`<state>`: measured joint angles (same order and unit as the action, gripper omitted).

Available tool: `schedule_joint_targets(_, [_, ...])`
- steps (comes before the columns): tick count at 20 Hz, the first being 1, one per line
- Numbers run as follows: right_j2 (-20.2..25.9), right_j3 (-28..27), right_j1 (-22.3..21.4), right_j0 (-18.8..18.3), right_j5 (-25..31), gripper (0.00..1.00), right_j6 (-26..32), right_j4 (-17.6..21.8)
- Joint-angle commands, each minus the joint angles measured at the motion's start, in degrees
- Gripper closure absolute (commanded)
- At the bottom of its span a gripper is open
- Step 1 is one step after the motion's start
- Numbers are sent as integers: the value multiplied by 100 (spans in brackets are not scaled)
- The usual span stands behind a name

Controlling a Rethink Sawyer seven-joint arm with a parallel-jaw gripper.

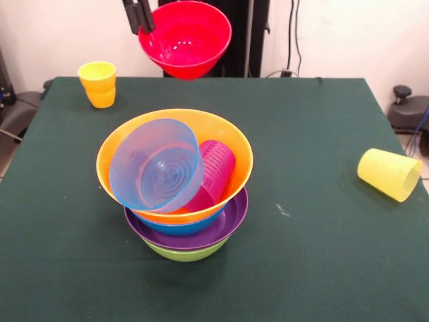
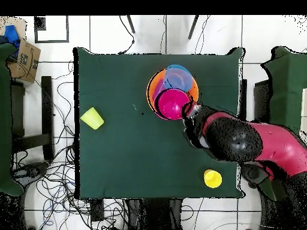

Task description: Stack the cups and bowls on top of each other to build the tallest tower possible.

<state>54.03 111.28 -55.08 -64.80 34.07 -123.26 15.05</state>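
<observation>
- The tower (image 1: 184, 225) is standing near the middle of the green table (image 1: 322, 268): a green bowl (image 1: 188, 253) is sitting at the bottom, a purple bowl (image 1: 231, 225) in it, a blue bowl (image 1: 184, 226) in that, and the wide orange bowl (image 1: 231, 144) on top.
- A translucent blue bowl (image 1: 157, 164) is leaning tilted inside the orange bowl, its mouth facing the camera in the front view.
- A translucent magenta cup (image 1: 213, 171) is lying on its side in the orange bowl, just beside the blue one.
- The gripper (image 1: 139, 15) is holding the red-pink bowl (image 1: 188, 37) by its rim, its fingers closed on the edge, and the bowl is hanging in the air tilted.
- In the overhead view the red-pink bowl (image 2: 172, 103) is overlapping the tower (image 2: 180, 81).
- An orange-yellow cup (image 1: 98, 84) is standing upright near a far corner of the table, well apart from the tower.
- A pale yellow cup (image 1: 389, 174) is lying on its side near the table's edge, also well apart.
</observation>
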Motion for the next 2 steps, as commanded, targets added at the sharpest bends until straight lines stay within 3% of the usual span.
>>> schedule_joint_targets(1, [44, -852, 712, 550, 784, 100, 1291, 418])
schedule_joint_targets(2, [-4, -1097, 786, 665, 933, 100, 1305, 409])
